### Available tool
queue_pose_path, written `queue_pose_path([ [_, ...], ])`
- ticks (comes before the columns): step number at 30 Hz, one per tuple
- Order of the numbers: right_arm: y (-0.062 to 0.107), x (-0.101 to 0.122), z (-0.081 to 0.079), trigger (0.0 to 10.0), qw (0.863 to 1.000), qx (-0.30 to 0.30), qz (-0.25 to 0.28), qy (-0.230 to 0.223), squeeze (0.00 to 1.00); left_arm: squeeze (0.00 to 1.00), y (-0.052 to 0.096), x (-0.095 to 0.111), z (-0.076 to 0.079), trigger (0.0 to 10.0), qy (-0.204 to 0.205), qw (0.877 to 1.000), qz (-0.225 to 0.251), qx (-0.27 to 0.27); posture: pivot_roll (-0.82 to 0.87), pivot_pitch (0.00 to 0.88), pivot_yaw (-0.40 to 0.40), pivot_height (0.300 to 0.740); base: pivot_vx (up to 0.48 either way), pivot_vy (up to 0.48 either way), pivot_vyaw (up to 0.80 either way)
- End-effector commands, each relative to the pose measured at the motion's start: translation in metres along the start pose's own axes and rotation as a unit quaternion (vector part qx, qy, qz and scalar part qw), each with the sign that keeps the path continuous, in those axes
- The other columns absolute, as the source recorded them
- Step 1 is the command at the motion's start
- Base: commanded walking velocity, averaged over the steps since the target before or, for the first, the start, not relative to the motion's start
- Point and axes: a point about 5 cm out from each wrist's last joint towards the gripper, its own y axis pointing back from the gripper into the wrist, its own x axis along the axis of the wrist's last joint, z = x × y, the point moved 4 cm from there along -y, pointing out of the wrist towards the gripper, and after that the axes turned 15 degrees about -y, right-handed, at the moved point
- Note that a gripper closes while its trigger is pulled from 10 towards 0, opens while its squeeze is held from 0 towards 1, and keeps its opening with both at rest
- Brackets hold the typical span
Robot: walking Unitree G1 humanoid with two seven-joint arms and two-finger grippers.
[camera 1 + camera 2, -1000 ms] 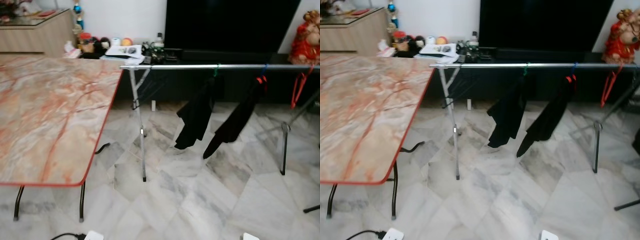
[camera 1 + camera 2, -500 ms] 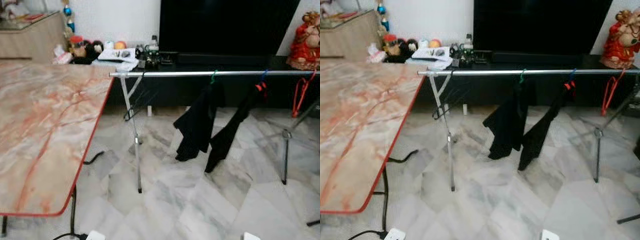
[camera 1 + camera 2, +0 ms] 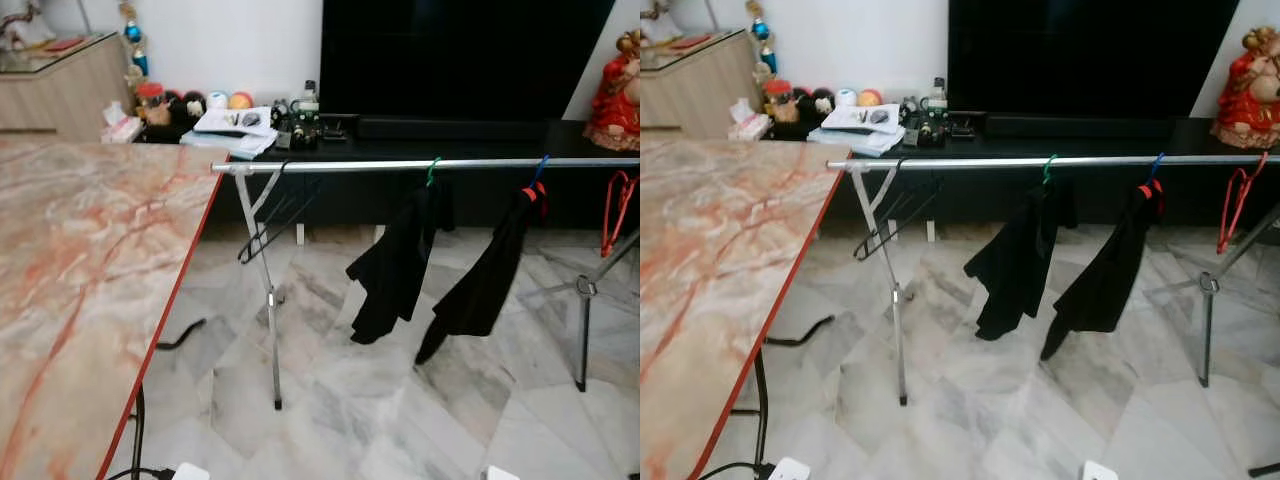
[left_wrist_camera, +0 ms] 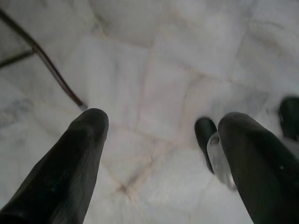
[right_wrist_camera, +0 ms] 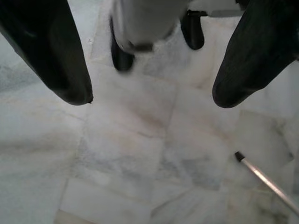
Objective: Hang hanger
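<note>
A silver rack rail [image 3: 430,163] runs across the room at mid height. An empty black hanger [image 3: 272,215] hangs tilted at its left end. Further right, a black garment [image 3: 398,258] hangs on a green hook and another black garment [image 3: 488,280] on a blue hook. A red hanger [image 3: 616,205] hangs near the right end. Both arms hang low. My left gripper [image 4: 163,126] and my right gripper [image 5: 154,95] are open over the marble floor with nothing between their fingers.
A marble table [image 3: 80,290] with a red edge stands at my left, close by. The rack's legs [image 3: 270,320] stand on the floor in front. Behind the rack are a dark TV console [image 3: 460,127] and a red figure [image 3: 617,85]. A white power strip [image 3: 188,471] lies below.
The whole picture has shifted: the table has slid leftward and the rack sits more centred. That is camera movement. Nothing on the rail has moved.
</note>
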Motion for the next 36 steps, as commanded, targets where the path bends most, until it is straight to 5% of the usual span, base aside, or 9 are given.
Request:
queue_pose_path([
  [1, 0.0010, 0.0045, 0.0076, 10.0, 1.000, -0.012, 0.007, -0.004, 0.00, 0.00, -0.0006, 0.0003, 0.0063, 10.0, 0.005, 1.000, -0.002, -0.009, 0.14, 0.011, 0.010, 0.740, 0.281, 0.000, 0.00],
  [36, 0.0011, 0.0052, 0.0084, 10.0, 1.000, -0.016, 0.012, -0.003, 0.00, 0.00, -0.0005, -0.0005, 0.0072, 10.0, 0.009, 1.000, -0.004, -0.013, 0.13, 0.009, 0.007, 0.740, 0.278, 0.000, 0.00],
])
